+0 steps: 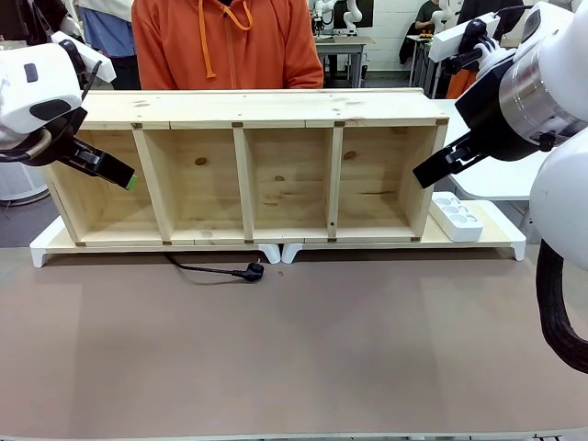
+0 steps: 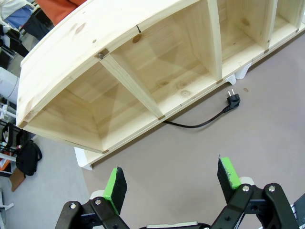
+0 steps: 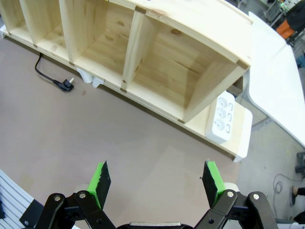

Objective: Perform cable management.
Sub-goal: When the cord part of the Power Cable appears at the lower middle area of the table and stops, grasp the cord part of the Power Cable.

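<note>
**Black cable [image 1: 207, 269] position, referenced to the pine shelf [image 1: 248, 110]**

Reference landmark: the pine shelf lies on its side across the brown table [image 1: 294, 358], its four compartments opening toward the robot; it rests on white feet [image 1: 280, 251].

Cable location: the cable lies flat on the table just in front of the shelf's lower front edge; it emerges from under that edge near the divider between the first and second compartments from the robot's left.

Cable axis: the long axis runs roughly parallel to the shelf's front edge, with a shallow sag away from it; the plug [image 1: 250, 271] forms the free end, below the divider between the second and third compartments.

Plug heading: the plug end faces the robot's right; its pins angle toward the white feet at the shelf's middle; plug and feet are near but apart.

Left gripper [image 2: 171, 179]: raised in front of the shelf's leftmost compartment; green pads [image 2: 115, 186] spread wide, nothing between them.

Right gripper [image 3: 155, 176]: raised in front of the shelf's right end wall; jaws spread wide, nothing between them.

Other items: a white power strip [image 1: 457, 218] lies just beside the shelf's right end; a person in an orange hoodie [image 1: 225, 41] stands behind the shelf.
</note>
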`<state>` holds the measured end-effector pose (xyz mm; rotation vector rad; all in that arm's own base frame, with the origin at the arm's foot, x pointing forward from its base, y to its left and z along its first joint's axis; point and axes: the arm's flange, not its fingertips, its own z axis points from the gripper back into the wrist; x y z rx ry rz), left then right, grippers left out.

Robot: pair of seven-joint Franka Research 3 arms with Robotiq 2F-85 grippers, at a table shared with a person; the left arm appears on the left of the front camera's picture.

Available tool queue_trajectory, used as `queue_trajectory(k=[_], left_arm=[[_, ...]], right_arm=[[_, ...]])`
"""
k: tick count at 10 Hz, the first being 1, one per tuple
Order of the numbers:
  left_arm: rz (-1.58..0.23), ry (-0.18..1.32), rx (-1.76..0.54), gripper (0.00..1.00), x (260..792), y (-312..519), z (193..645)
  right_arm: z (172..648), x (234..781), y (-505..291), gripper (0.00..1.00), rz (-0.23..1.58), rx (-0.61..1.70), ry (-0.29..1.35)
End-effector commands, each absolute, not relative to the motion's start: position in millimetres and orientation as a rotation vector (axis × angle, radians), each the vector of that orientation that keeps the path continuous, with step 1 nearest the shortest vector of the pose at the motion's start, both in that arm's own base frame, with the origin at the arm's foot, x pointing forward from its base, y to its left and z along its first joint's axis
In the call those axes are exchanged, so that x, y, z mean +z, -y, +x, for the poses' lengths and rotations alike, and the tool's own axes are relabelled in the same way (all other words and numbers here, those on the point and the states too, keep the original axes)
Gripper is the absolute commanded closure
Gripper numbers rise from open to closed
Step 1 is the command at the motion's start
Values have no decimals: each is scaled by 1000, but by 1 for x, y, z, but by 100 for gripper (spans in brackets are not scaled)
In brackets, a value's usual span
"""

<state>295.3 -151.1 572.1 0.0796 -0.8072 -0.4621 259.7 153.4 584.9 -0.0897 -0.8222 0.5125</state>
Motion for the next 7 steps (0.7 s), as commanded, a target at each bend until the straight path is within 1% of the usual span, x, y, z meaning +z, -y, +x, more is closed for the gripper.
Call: queue_trajectory(k=[1, 7], left_arm=[[93, 802, -467, 0, 573, 151, 293], [93, 802, -467, 0, 573, 151, 293]], right_arm=[[259, 584, -154, 0, -96, 518, 815], [259, 584, -154, 0, -96, 518, 815]])
